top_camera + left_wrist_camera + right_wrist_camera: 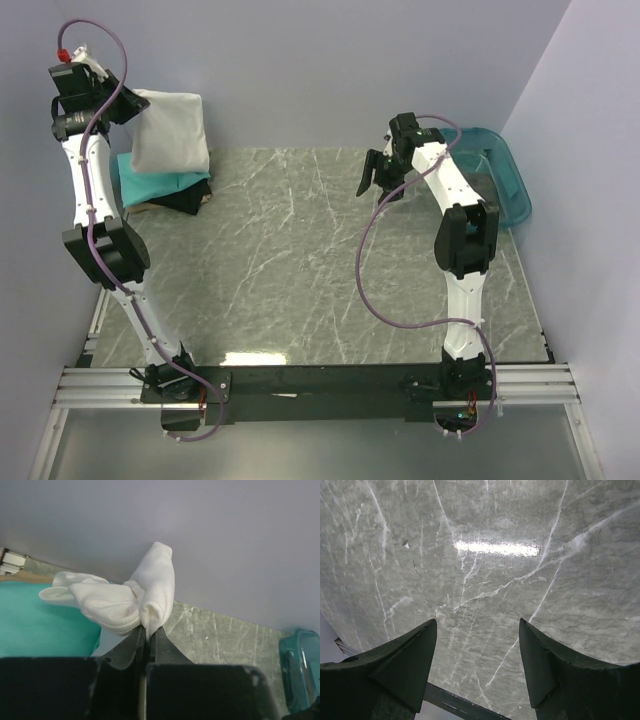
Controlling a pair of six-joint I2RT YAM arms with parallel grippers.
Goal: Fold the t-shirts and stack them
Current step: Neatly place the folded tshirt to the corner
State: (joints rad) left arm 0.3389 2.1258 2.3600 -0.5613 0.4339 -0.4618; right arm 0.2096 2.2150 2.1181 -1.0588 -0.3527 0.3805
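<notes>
Counter (300, 270) middle is free under my right end effector (478, 630). Far-left corner blocked by teal t-shirt (150, 183) stack with white t-shirt (170, 130) hanging over it; tub (505, 180) blocks far right. Wall (320, 70) closes the far edge.

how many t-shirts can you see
3. A white one hangs from the left tool at far left; a teal one lies beneath it, on a black one. Others may be hidden.

Right pincer (477, 667) jaws spread wide, over bare grey marbled table (485, 580), light glare.
</notes>
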